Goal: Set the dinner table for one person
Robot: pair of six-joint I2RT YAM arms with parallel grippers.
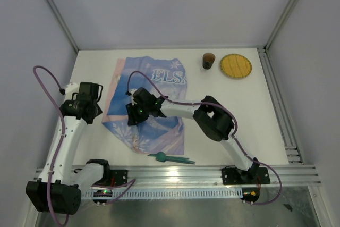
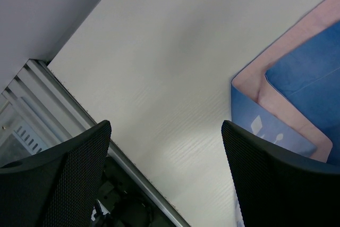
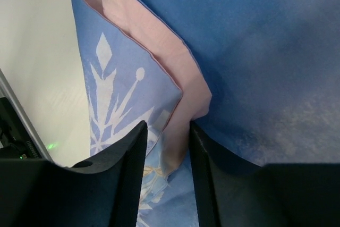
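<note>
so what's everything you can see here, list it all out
dinner table: one, white, framed by silver rails, fills the scene
ELSA cloth: one, blue with a pink underside, left of centre, rumpled, one edge folded over
cup: one, brown, far side, right of the cloth
round plate: one, yellow with a grid pattern, just right of the cup
cutlery: teal, near edge below the cloth; number of pieces unclear
left arm: one, white and black, left of the cloth
left gripper: black, wide open over bare table beside the cloth's edge
right arm: one, reaching across over the cloth
right gripper: black, narrow gap, over the pink fold
</note>
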